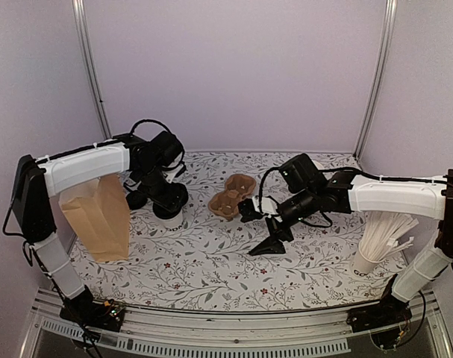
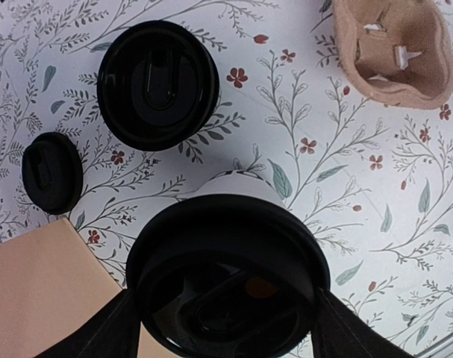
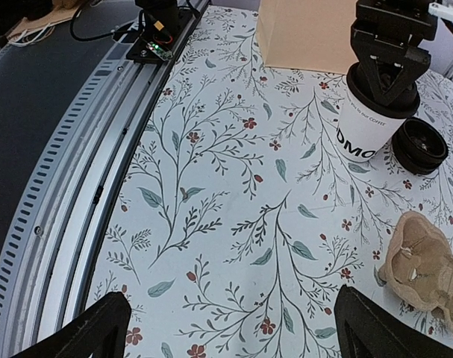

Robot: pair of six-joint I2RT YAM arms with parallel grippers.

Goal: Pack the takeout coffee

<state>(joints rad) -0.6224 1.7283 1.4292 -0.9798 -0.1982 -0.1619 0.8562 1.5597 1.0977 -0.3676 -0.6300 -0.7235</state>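
A takeout coffee (image 1: 170,218), a white cup with black lettering and a black lid, stands at the left next to the brown paper bag (image 1: 99,216). My left gripper (image 1: 165,195) is over it from above. In the left wrist view its fingers (image 2: 110,328) press both sides of the lid (image 2: 226,261). The right wrist view shows the same cup (image 3: 368,130) under the left gripper (image 3: 386,78). Two more black lids (image 2: 157,83) (image 2: 52,171) sit beyond it. My right gripper (image 1: 275,240) is open and empty, low over bare table (image 3: 233,335).
A brown pulp cup carrier (image 1: 233,195) lies at mid-table; it also shows in the left wrist view (image 2: 394,45) and the right wrist view (image 3: 424,265). A white cup of white straws stands at the right. The metal rail (image 3: 77,149) runs along the table's near edge.
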